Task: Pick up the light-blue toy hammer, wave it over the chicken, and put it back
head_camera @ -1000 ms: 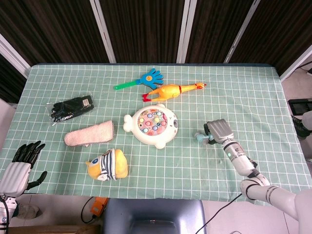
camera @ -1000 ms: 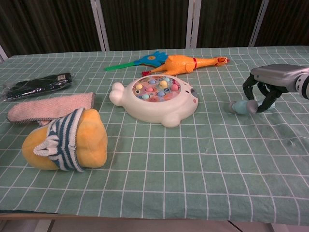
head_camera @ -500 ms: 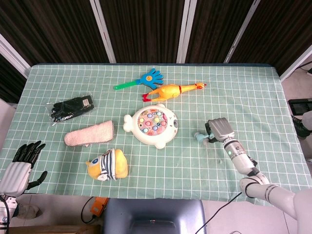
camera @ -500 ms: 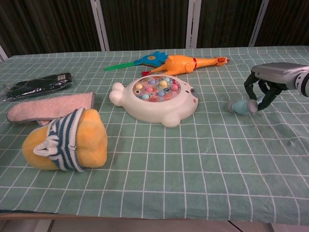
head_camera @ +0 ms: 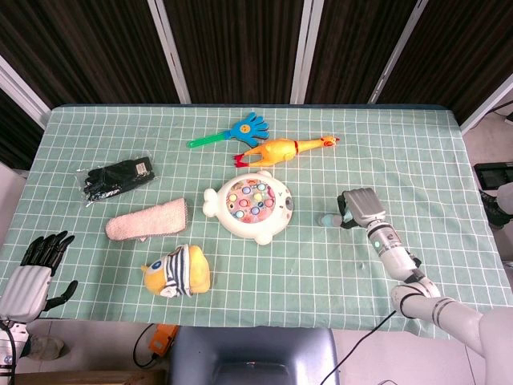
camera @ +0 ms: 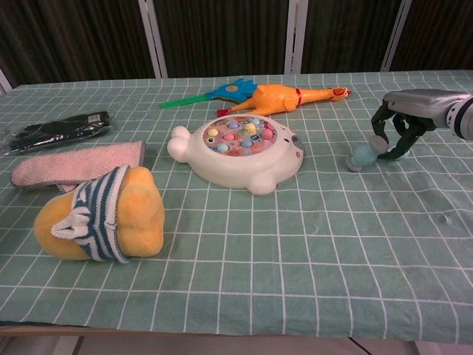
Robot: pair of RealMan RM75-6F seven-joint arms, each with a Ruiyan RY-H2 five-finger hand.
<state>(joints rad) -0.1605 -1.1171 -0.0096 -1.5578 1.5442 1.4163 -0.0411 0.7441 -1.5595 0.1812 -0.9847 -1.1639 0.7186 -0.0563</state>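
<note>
Gripping hammer [camera: 363, 156] w/ right hand [camera: 400, 124], fingers curled down around the handle, palm on top; head end pokes out left of the hand, tilted down, at or just above the cloth [head_camera: 417, 160] — can't tell if touching. Same grip seen from head view: right hand [head_camera: 359, 208] over the handle, only the pale-blue tip of hammer [head_camera: 329, 219] showing at its left. Sitting right-centre of table, just right of fishing toy [head_camera: 249, 208], well apart from chicken [head_camera: 282, 149].

Lying farther back: chicken, near-horizontal, head to the right, just beside and in front of blue clapper [head_camera: 232, 131] w/ green handle. Chest view: chicken [camera: 284, 98] behind fishing toy [camera: 239, 153], clapper [camera: 214, 93] to its left.

Held above the table's near-left corner: left hand [head_camera: 36, 273], fingers spread, holding nothing; not seen in chest view.

Scattered on left side: black gloves [head_camera: 117, 177], pink towel [head_camera: 147, 220], yellow plush [head_camera: 177, 271] w/ striped cap nearest the front edge.
</note>
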